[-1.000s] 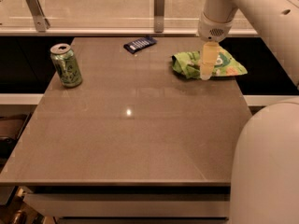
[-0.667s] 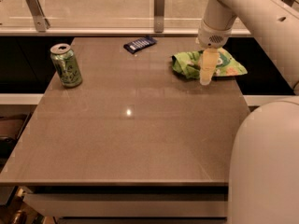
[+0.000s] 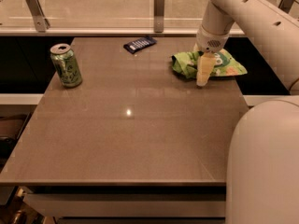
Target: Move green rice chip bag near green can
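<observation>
Warm dim overhead light is glaring as one spot on the table (image 3: pixel 140 143). Gripper (image 3: pixel 202 78) at 2 o'clock is glowing pale yellow; gap (image 3: pixel 23 76) at 9 o'clock is sitting black.

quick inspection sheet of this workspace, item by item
surface: brown tabletop, glossy, one glare spot
job's things: green rice chip bag lying flat at far right; green can upright at far left, well apart from it
clutter: dark blue wrapper flat near the far edge
grippers: pincer down at the bag's near left part
cables: nothing seen
surroundings: glass rail with metal posts behind the table; robot's white body lower right
</observation>
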Motion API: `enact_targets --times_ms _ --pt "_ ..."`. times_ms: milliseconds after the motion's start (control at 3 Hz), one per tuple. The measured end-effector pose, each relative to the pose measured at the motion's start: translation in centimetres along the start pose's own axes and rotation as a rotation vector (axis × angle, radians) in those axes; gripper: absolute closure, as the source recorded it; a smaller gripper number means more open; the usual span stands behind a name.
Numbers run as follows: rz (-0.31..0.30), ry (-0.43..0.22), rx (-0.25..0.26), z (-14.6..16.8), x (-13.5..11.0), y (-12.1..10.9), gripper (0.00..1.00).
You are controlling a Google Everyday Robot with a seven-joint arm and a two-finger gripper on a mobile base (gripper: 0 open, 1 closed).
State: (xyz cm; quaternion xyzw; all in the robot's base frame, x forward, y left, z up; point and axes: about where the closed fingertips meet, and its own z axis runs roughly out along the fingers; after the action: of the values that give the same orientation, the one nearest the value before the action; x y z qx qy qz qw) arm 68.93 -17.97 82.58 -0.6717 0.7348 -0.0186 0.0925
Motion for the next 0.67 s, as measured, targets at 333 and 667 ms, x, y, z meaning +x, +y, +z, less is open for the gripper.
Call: enact_targets --times_ms 333,667 --pt "-0.001 -0.003 0.003 0.35 -0.14 -0.2 0.43" --pt "-0.001 -0.003 0.004 0.17 -0.19 -0.27 0.66"
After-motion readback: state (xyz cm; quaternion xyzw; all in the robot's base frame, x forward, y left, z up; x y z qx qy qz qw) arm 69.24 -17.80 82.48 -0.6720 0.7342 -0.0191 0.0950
